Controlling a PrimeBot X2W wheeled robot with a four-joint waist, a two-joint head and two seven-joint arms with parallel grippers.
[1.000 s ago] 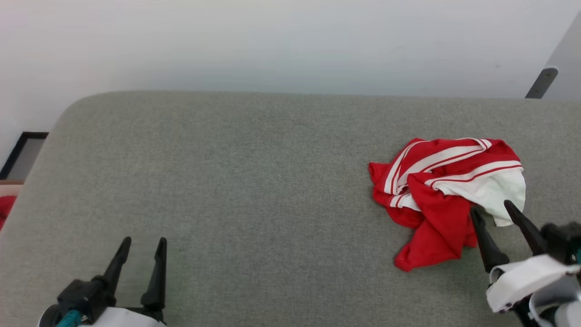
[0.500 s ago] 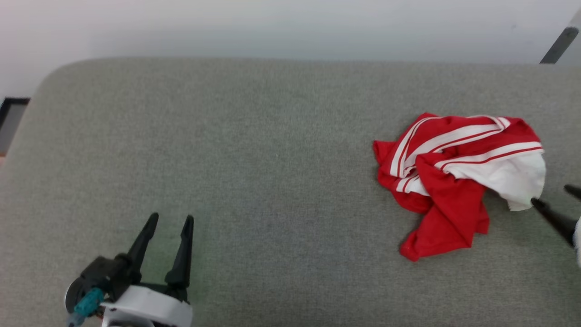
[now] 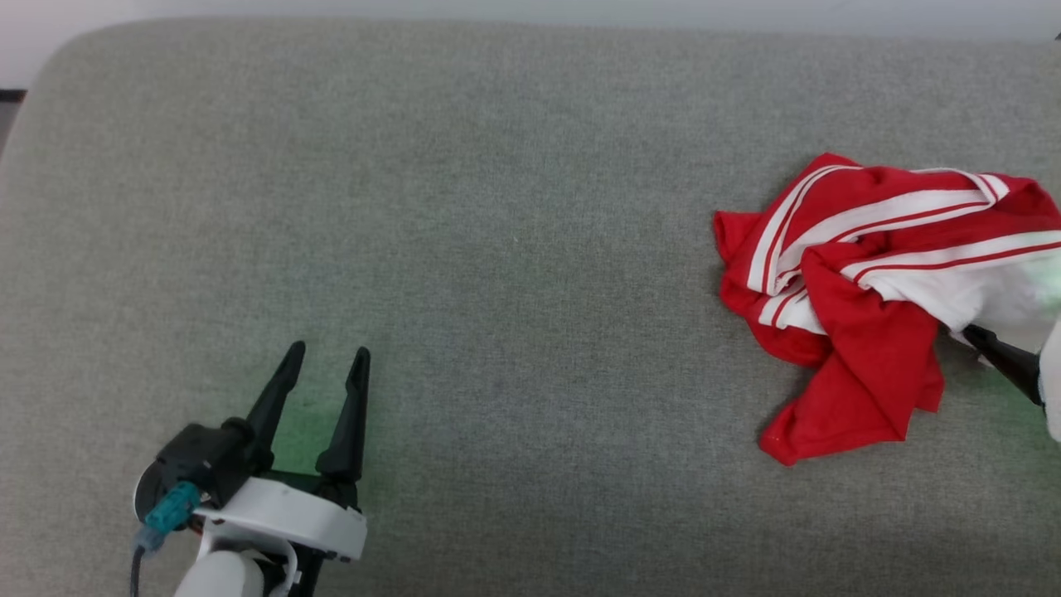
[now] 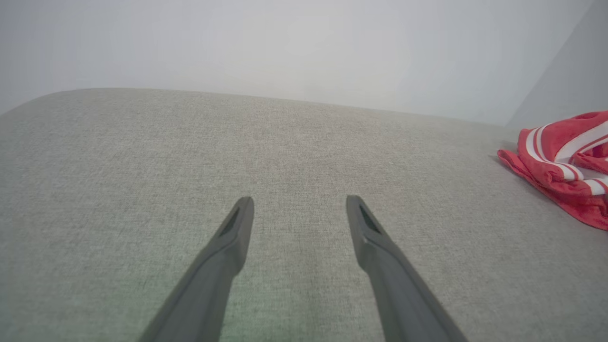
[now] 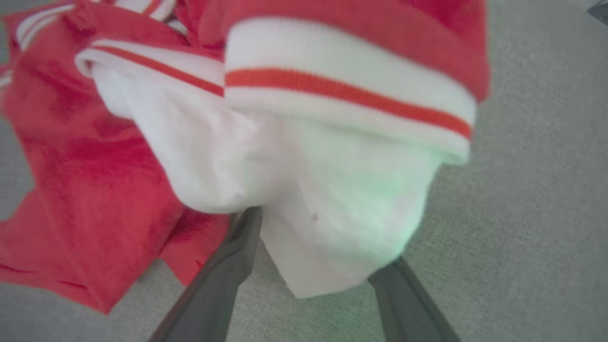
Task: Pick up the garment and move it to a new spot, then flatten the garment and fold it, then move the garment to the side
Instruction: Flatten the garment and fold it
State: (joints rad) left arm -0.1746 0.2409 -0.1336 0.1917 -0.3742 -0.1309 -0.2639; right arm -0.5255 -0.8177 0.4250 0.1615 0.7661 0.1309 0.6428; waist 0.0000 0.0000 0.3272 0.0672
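I see grey upholstered surface [image 3: 497,182], woven cloth cover, rounded corner at far left, wide and flat. I find one thing lying on it: garment [image 3: 862,332], crumpled in heap near right end. Cloth is bright red, with white panel and white-and-red stripe bands across top folds. One red flap lies flat toward near edge. Faint green tint on cover at near left.
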